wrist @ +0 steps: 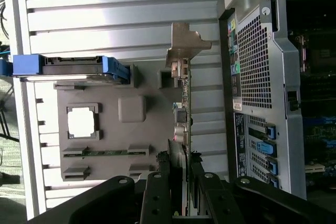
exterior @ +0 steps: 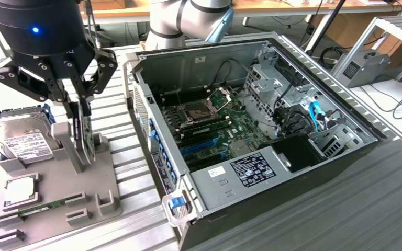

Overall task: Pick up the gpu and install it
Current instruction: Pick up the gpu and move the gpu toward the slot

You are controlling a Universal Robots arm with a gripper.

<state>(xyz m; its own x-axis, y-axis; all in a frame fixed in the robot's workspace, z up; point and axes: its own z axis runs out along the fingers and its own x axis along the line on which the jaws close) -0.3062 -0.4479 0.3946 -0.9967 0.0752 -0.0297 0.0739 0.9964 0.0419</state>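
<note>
Nearest in the exterior view, toward the front of the grey fixture (exterior: 82, 201) on the ribbed table (exterior: 142, 222): a narrow memory stick (exterior: 39, 209) lying in its slot; just behind it, a square processor (exterior: 21, 186) flat in a recess; further back, at the exterior view's left, a hard drive (exterior: 18, 140) with a white label in a blue carrier. Beside that, upright on its edge against a post of the fixture, the gpu (exterior: 82, 136), seen edge-on and not yet lifted out. Clamped on it from above, the gripper (exterior: 79, 112), jaws closed on the card with one of the fingers (exterior: 69, 107) against each face. Same hold from the wrist view: gpu (wrist: 182, 114) running away from the black fingers, silver end bracket (wrist: 185, 43) at its far end. To the exterior view's right, just beside the fixture, the open computer case (exterior: 187, 204), with motherboard (exterior: 211, 125) exposed, blue slot latches along its near side and black cables deeper in. Farthest back, the grey arm (exterior: 187, 15) and wooden benches.
</note>
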